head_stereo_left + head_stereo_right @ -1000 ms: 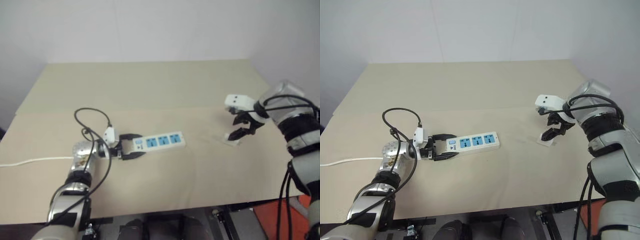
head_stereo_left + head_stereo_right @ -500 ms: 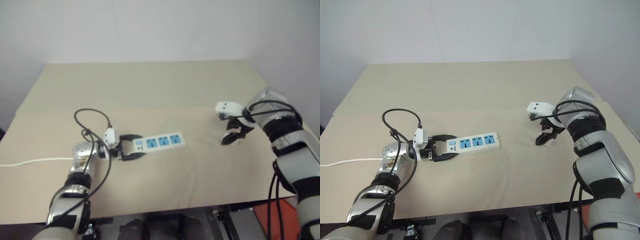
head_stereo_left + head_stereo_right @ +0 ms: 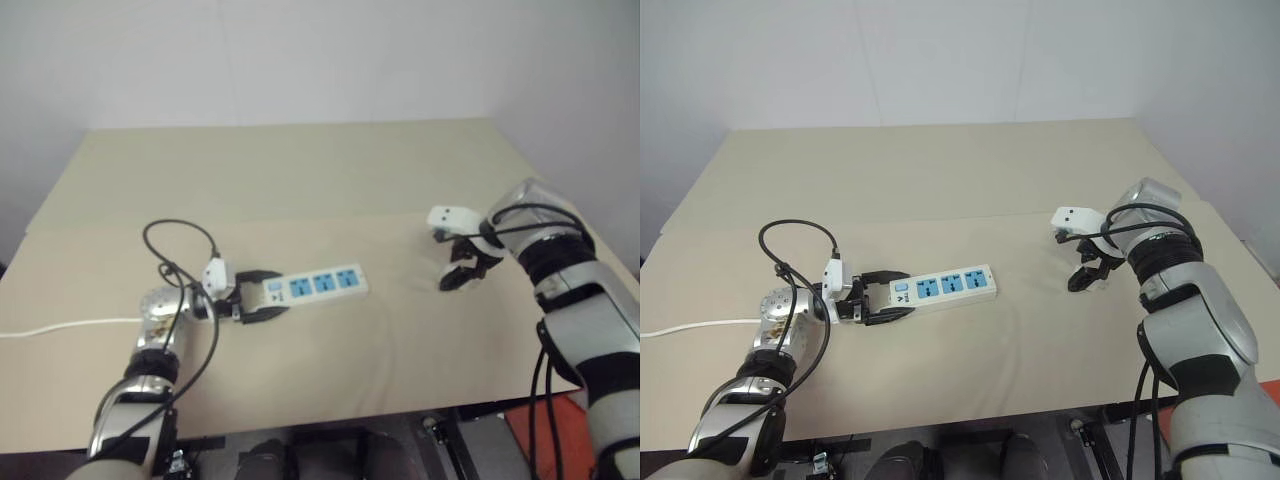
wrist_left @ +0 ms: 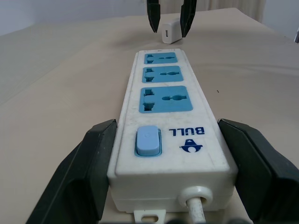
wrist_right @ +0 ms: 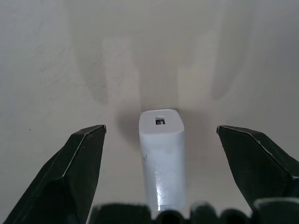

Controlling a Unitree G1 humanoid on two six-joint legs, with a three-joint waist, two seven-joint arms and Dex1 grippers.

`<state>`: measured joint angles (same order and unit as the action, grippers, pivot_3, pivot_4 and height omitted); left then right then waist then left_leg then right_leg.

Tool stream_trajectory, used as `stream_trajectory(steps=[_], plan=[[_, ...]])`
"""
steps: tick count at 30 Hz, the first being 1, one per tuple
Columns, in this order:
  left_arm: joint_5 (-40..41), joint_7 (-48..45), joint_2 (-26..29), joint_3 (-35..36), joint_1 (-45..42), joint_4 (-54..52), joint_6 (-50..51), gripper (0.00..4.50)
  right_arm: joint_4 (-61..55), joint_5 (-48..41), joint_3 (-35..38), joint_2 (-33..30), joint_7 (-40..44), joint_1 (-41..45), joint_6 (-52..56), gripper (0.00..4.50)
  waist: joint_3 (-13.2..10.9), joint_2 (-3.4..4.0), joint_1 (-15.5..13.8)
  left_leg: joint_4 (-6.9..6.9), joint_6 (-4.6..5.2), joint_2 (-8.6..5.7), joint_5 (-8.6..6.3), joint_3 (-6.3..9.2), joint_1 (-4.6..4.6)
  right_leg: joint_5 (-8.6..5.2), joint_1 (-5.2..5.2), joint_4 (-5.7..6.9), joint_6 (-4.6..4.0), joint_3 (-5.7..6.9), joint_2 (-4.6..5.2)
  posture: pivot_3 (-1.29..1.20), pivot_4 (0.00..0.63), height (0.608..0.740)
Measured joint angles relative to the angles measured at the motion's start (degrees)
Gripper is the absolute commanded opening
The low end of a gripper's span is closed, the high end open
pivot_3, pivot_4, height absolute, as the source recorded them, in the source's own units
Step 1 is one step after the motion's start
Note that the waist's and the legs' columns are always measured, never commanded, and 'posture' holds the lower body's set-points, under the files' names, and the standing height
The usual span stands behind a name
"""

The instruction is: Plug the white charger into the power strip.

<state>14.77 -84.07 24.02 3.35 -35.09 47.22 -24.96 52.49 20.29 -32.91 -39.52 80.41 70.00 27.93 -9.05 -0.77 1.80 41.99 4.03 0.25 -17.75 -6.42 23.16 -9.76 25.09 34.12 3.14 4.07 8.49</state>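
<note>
The power strip lies flat on the table, its three blue sockets facing up. My left gripper is shut on its switch end, one black finger on each long side. The white charger lies on the table to the right, its port end showing. My right gripper points down over it, open, a finger on either side and clear of it. In the left wrist view the charger sits beyond the strip's far end, between the right gripper's fingertips.
The strip's white cord runs off the table's left edge. The beige table stretches back to a white wall. Its right edge passes close to my right arm, and its front edge lies below both arms.
My right gripper has moved left and down, and now straddles the charger. The left gripper and the power strip have stayed put.
</note>
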Motion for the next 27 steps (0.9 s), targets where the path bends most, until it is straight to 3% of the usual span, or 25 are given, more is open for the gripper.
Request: stream_trajectory(steps=[7,20,24,27], plan=[[0.06,0.09,0.04,-0.09,0.02,0.00,0.00,3.23,0.70,0.44,0.22,0.85,0.17,0.00,0.00,1.22,0.00,0.01,0.05,0.00,-0.01,-0.01,0.01,0.00,-0.01,0.00,-0.02,0.00,0.00,0.00,0.00,0.00,0.150,0.740],[0.07,0.14,0.26,-0.17,0.02,-0.19,0.33,3.23,-2.90,0.75,1.04,0.06,2.06,-0.08,1.17,1.16,0.00,0.04,0.12,0.01,-0.01,0.00,0.01,0.02,-0.01,0.00,0.00,0.02,0.00,0.00,0.00,0.00,0.150,0.740],[0.19,-0.31,0.64,-0.61,0.00,-1.05,1.79,3.23,-12.78,-3.45,6.60,-1.92,4.76,-0.13,7.32,1.16,-0.01,0.06,0.11,0.00,-0.01,0.07,0.01,0.06,0.02,0.00,0.04,0.02,0.00,0.00,0.00,0.00,0.150,0.740],[0.80,-2.69,1.31,-2.04,0.29,-3.21,4.11,3.23,-23.79,-11.43,15.46,-2.46,5.59,-1.05,12.44,1.16,-0.01,0.06,0.07,-0.02,-0.01,0.10,0.01,0.08,0.06,0.01,0.08,0.01,-0.01,0.03,-0.01,0.00,0.150,0.740]])
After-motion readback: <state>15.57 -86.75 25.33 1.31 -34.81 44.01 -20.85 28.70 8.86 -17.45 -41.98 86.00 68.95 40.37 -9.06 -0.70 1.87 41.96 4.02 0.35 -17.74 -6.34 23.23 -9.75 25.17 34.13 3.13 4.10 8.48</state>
